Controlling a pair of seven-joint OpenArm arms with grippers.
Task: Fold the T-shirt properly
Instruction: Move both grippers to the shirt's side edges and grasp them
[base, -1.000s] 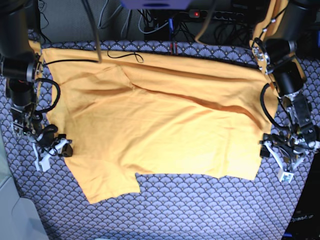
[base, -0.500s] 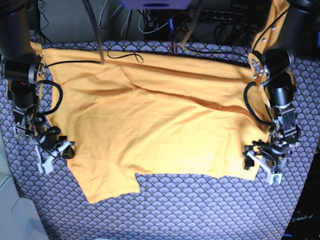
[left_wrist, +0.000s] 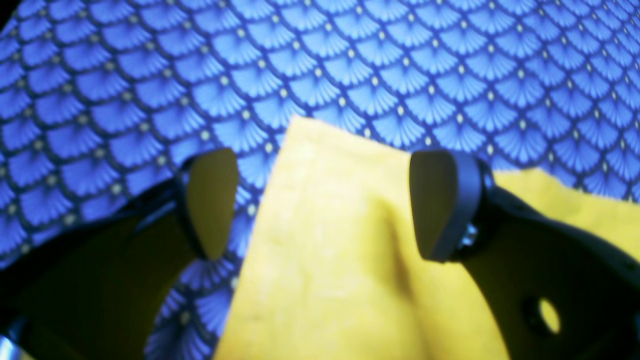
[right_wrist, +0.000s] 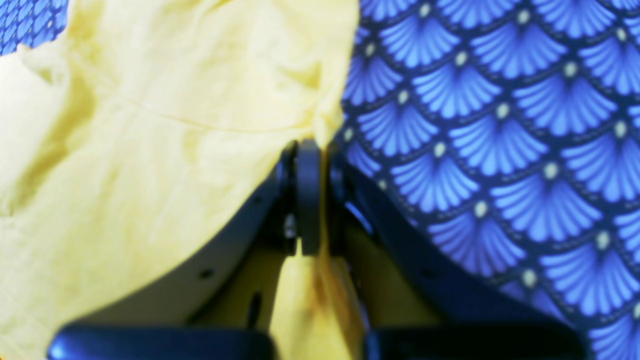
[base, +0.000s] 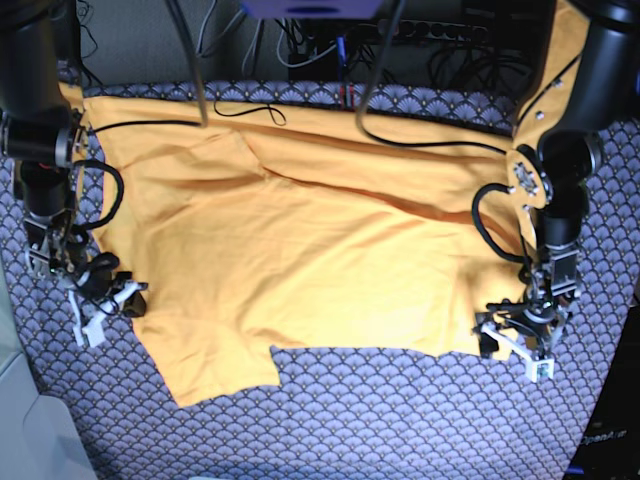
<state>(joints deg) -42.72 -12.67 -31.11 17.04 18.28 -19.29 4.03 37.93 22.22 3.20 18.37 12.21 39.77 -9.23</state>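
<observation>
T-shirt (base: 300, 250) flat on patterned cloth (base: 400, 420) | right hand (right_wrist: 312, 195) clamped on shirt edge | left hand (left_wrist: 322, 205) spread wide astride shirt corner, gripping nothing

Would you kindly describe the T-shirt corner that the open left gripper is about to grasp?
On the scallop-patterned cloth, the orange-yellow T-shirt lies spread. Its near corner on the base view's right sits between the open left gripper's pads; the opposite edge is already pinched.
</observation>
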